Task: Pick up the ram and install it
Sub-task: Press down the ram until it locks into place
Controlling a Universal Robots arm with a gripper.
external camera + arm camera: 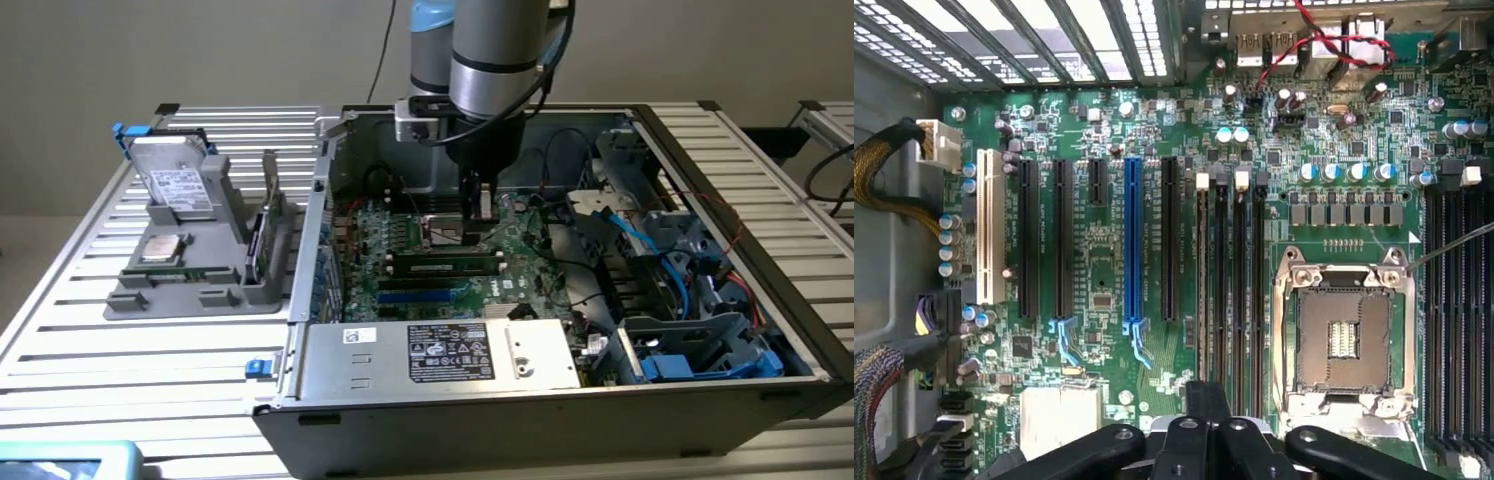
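The ram is a thin green stick with a small white label. It stands in a black motherboard slot, between the blue slots and the CPU socket. In the wrist view it shows edge-on as the paler strip in the slot farthest from the socket. My gripper hangs inside the open case, over the board by the socket and a little beyond the ram. Its black fingers are shut together with nothing between them.
A metal power-supply box closes the near side of the case. Cables and a drive cage crowd the exterior view's right. On the exterior view's left, a grey fixture holds a hard drive, a chip and an upright green card.
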